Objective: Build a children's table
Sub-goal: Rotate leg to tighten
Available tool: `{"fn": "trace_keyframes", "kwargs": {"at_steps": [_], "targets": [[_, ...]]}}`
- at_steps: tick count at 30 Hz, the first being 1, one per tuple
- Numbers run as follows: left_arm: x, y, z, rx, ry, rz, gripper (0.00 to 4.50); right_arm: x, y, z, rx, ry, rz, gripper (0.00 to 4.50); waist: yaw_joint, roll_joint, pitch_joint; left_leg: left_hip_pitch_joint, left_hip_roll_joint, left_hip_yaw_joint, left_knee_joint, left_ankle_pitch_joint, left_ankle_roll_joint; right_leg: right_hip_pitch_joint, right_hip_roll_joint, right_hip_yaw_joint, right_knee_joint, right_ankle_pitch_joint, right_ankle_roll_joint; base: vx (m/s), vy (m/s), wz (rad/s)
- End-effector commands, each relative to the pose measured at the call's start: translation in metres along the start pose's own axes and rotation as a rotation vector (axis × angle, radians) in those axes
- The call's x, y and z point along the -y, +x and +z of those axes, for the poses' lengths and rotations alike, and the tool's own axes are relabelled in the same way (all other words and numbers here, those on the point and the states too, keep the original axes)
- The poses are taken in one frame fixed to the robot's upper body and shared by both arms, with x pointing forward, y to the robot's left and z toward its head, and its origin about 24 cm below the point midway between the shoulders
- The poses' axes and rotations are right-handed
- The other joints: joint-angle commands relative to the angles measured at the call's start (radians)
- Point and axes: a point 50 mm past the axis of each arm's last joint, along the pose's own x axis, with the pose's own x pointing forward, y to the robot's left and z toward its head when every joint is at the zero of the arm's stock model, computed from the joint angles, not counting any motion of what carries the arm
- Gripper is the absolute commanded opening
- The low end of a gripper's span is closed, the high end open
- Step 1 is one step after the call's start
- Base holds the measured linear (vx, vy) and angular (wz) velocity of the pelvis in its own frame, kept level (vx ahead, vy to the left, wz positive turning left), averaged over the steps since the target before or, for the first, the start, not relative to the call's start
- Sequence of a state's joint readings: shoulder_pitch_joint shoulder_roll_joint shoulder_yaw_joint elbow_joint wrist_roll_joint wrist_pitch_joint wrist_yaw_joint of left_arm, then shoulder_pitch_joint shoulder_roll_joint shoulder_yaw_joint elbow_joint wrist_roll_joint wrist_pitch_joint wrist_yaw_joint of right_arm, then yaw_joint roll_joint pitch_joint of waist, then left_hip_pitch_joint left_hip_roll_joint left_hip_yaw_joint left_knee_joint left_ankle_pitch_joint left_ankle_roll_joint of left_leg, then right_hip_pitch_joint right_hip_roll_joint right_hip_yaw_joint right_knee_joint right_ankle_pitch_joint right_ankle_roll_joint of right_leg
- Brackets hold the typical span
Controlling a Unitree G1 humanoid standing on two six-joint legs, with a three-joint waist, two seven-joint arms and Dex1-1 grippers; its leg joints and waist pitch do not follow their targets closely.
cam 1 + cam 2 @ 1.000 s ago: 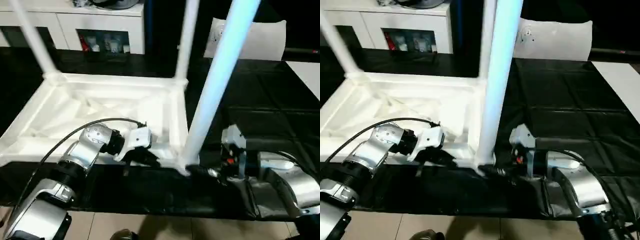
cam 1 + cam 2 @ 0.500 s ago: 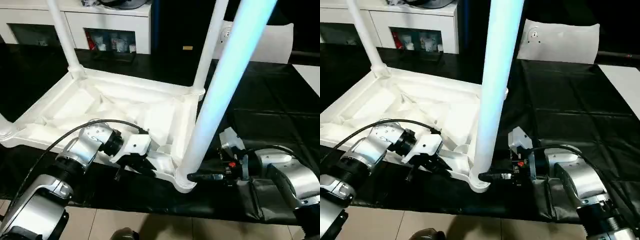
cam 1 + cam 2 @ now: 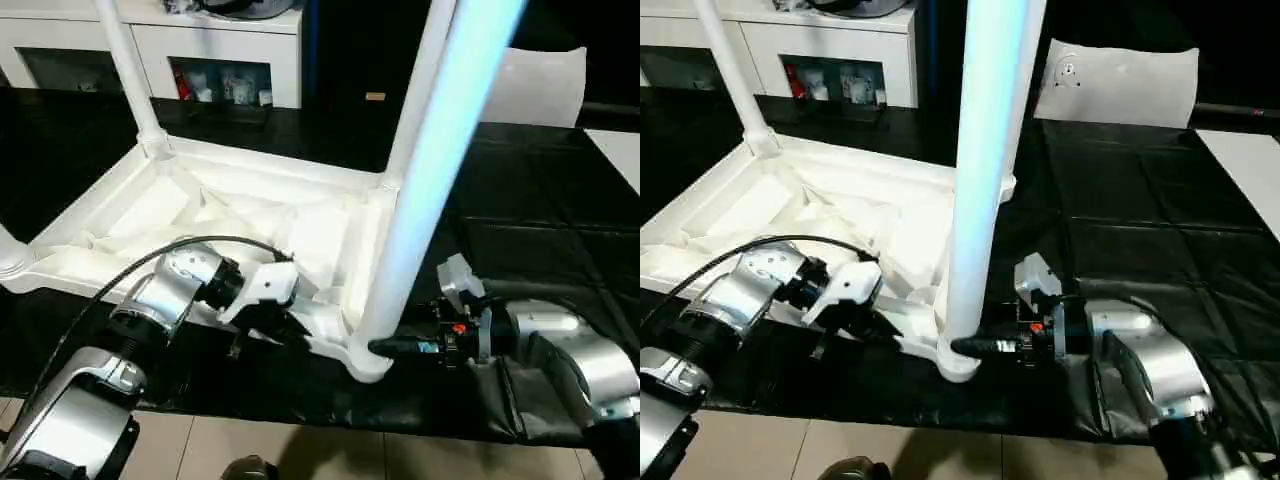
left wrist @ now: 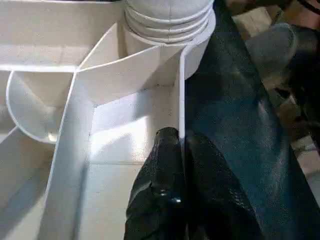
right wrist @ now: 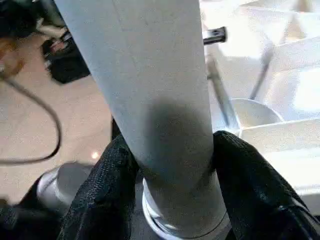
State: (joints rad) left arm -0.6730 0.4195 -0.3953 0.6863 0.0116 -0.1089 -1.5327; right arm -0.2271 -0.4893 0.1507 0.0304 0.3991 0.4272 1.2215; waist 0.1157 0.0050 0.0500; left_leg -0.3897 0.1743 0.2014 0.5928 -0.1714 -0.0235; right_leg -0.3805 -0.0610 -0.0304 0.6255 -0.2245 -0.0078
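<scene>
while the tabletop (image 3: 230,215) lies upside down on the black mat (image 3: 1140,210), ribbed underside up, the near-right leg (image 3: 430,180) stands in its corner socket (image 3: 365,358) right at the mat's front edge. two more legs stand upright in the far corner sockets, far-left leg (image 3: 125,70) and far-right leg (image 3: 425,70). a 4th corner shows at the left edge of the head view, can't tell if a leg is in it.

right gripper (image 5: 170,165) is clamped around the near-right leg just above the socket, both pads touching the tube, one finger (image 5: 107,185) each side. left gripper (image 4: 181,150) is pinched shut on the thin rim wall of the tabletop beside that same corner, one finger in, one out.

risks, as a guess only:
- leg prob not fully seated; ridged collar visible at socket in left wrist view. if right grip lets go early, the tall leg could tip and lever out.
- grip is low on a long tapered tube, so any wrist twist swings the top a lot and may bind the leg crooked in the socket.
- pushing down w/ corner near the mat edge could slide or tilt the tabletop toward the floor (image 3: 300,450); left pinch on a thin wall may slip off.
- hard jolt could loosen the two far legs.
- white bag (image 3: 1120,80) and cabinet (image 3: 200,50) well apart, no issue.
</scene>
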Motion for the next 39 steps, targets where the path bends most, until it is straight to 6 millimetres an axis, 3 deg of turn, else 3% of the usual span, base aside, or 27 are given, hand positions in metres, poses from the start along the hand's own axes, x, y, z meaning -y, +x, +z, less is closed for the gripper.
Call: {"fn": "trace_keyframes", "kwargs": {"at_steps": [1, 2, 3, 4, 5, 9, 10, 12, 18, 19, 22, 24, 26, 31, 32, 35, 36, 39], "targets": [[-0.009, 0.014, 0.012, 0.073, -0.006, 0.090, 0.00, -0.004, 0.017, 0.004, 0.050, 0.002, -0.040, 1.98, -0.007, -0.004, -0.056, 0.034, 0.068, -0.031, -0.072, -0.237, 0.003, 0.026, -0.095, 0.040, -0.084, -0.188, -0.229, 0.000, 0.000, 0.00], [-0.014, 0.019, 0.014, 0.090, -0.052, 0.172, 0.00, -0.001, 0.026, -0.001, 0.054, 0.019, -0.145, 1.98, -0.009, -0.002, -0.055, 0.034, 0.068, -0.032, -0.073, -0.248, -0.007, 0.024, -0.096, 0.042, -0.085, -0.213, -0.222, 0.000, 0.000, 0.00], [-0.014, 0.019, 0.014, 0.090, -0.052, 0.172, 0.00, -0.001, 0.026, -0.001, 0.054, 0.019, -0.145, 1.98, -0.015, -0.004, -0.049, 0.038, 0.066, -0.034, -0.076, -0.289, -0.026, 0.016, -0.096, 0.043, -0.092, -0.281, -0.210, 0.000, 0.000, 0.00], [-0.016, 0.022, 0.016, 0.102, -0.075, 0.201, 0.00, 0.001, 0.030, -0.002, 0.055, 0.030, -0.194, 1.98, -0.020, -0.007, -0.051, 0.036, 0.063, -0.040, -0.079, -0.299, -0.042, 0.023, -0.100, 0.042, -0.095, -0.349, -0.188, 0.000, 0.000, 0.00], [-0.018, 0.026, 0.019, 0.126, -0.096, 0.227, 0.00, 0.004, 0.034, -0.003, 0.059, 0.049, -0.250, 1.98, -0.029, -0.003, -0.049, 0.035, 0.065, -0.042, -0.082, -0.302, -0.051, 0.020, -0.097, 0.043, -0.097, -0.356, -0.180, 0.000, 0.000, 0.00], [-0.032, 0.041, 0.034, 0.174, -0.192, 0.403, 0.00, 0.019, 0.063, -0.001, 0.065, 0.141, -0.452, 1.96, -0.060, -0.004, -0.052, 0.031, 0.059, -0.045, -0.082, -0.298, -0.058, 0.021, -0.093, 0.040, -0.094, -0.316, -0.194, 0.000, 0.000, 0.00], [-0.035, 0.044, 0.037, 0.183, -0.213, 0.447, 0.00, 0.022, 0.068, 0.000, 0.057, 0.156, -0.487, 1.96, -0.069, -0.004, -0.049, 0.034, 0.056, -0.041, -0.079, -0.305, -0.053, 0.015, -0.089, 0.042, -0.096, -0.316, -0.198, 0.000, 0.000, 0.00], [-0.041, 0.046, 0.041, 0.186, -0.235, 0.517, 0.00, 0.026, 0.075, 0.002, 0.053, 0.182, -0.548, 1.95, -0.069, -0.005, -0.051, 0.034, 0.054, -0.040, -0.074, -0.290, -0.039, 0.018, -0.092, 0.045, -0.102, -0.331, -0.189, 0.000, 0.000, 0.00], [-0.043, 0.052, 0.049, 0.180, -0.248, 0.586, 0.00, 0.031, 0.083, 0.007, 0.050, 0.189, -0.661, 1.95, -0.070, 0.002, -0.057, 0.029, 0.056, -0.037, -0.076, -0.228, -0.016, 0.024, -0.085, 0.043, -0.092, -0.194, -0.190, 0.000, 0.000, 0.00], [-0.042, 0.052, 0.049, 0.169, -0.245, 0.587, 0.00, 0.031, 0.083, 0.008, 0.058, 0.185, -0.658, 2.29, -0.070, 0.002, -0.059, 0.028, 0.057, -0.037, -0.076, -0.219, -0.011, 0.026, -0.085, 0.043, -0.090, -0.169, -0.193, 0.000, 0.000, 0.00], [-0.037, 0.048, 0.040, 0.120, -0.226, 0.570, 0.00, 0.028, 0.074, 0.009, 0.114, 0.141, -0.659, 2.65, -0.068, 0.009, -0.059, 0.028, 0.058, -0.037, -0.076, -0.212, -0.003, 0.028, -0.087, 0.043, -0.091, -0.131, -0.198, 0.000, 0.000, 0.00], [-0.035, 0.045, 0.036, 0.109, -0.226, 0.568, 0.00, 0.027, 0.068, 0.010, 0.140, 0.124, -0.663, 2.85, -0.066, 0.006, -0.062, 0.028, 0.059, -0.036, -0.076, -0.202, 0.003, 0.032, -0.087, 0.042, -0.088, -0.100, -0.200, 0.000, 0.000, 0.00], [-0.033, 0.041, 0.032, 0.103, -0.219, 0.570, 0.00, 0.027, 0.059, 0.010, 0.165, 0.101, -0.667, 2.97, -0.065, 0.012, -0.065, 0.029, 0.059, -0.035, -0.074, -0.175, 0.013, 0.034, -0.084, 0.040, -0.085, -0.031, -0.210, 0.000, 0.000, 0.00], [-0.024, 0.034, 0.027, 0.103, -0.098, 0.471, 0.00, 0.024, 0.030, 0.010, 0.182, 0.021, -0.618, 3.29, -0.057, 0.009, -0.067, 0.023, 0.058, -0.033, -0.068, -0.122, 0.059, 0.042, -0.086, 0.037, -0.076, 0.061, -0.223, 0.000, 0.000, 0.00], [-0.024, 0.034, 0.027, 0.103, -0.098, 0.471, 0.00, 0.024, 0.030, 0.010, 0.182, 0.021, -0.618, 3.52, -0.055, 0.009, -0.067, 0.024, 0.058, -0.035, -0.069, -0.120, 0.060, 0.044, -0.086, 0.036, -0.078, 0.055, -0.222, 0.000, 0.000, 0.00], [-0.017, 0.027, 0.021, 0.073, -0.038, 0.394, 0.00, 0.020, 0.012, 0.008, 0.137, -0.053, -0.525, 3.57, -0.051, 0.011, -0.063, 0.027, 0.061, -0.033, -0.069, -0.164, 0.053, 0.042, -0.087, 0.035, -0.084, -0.021, -0.221, 0.000, 0.000, 0.00], [-0.015, 0.025, 0.018, 0.062, -0.024, 0.365, 0.00, 0.019, 0.007, 0.007, 0.119, -0.068, -0.497, 3.74, -0.052, 0.002, -0.062, 0.026, 0.062, -0.032, -0.070, -0.168, 0.054, 0.042, -0.087, 0.036, -0.086, -0.033, -0.219, 0.000, 0.000, 0.00], [-0.011, 0.022, 0.014, 0.053, -0.011, 0.301, 0.00, 0.017, 0.000, 0.006, 0.079, -0.100, -0.422, 3.88, -0.050, 0.007, -0.062, 0.028, 0.063, -0.032, -0.070, -0.172, 0.052, 0.039, -0.086, 0.036, -0.084, -0.053, -0.220, 0.000, 0.000, 0.00]]}}
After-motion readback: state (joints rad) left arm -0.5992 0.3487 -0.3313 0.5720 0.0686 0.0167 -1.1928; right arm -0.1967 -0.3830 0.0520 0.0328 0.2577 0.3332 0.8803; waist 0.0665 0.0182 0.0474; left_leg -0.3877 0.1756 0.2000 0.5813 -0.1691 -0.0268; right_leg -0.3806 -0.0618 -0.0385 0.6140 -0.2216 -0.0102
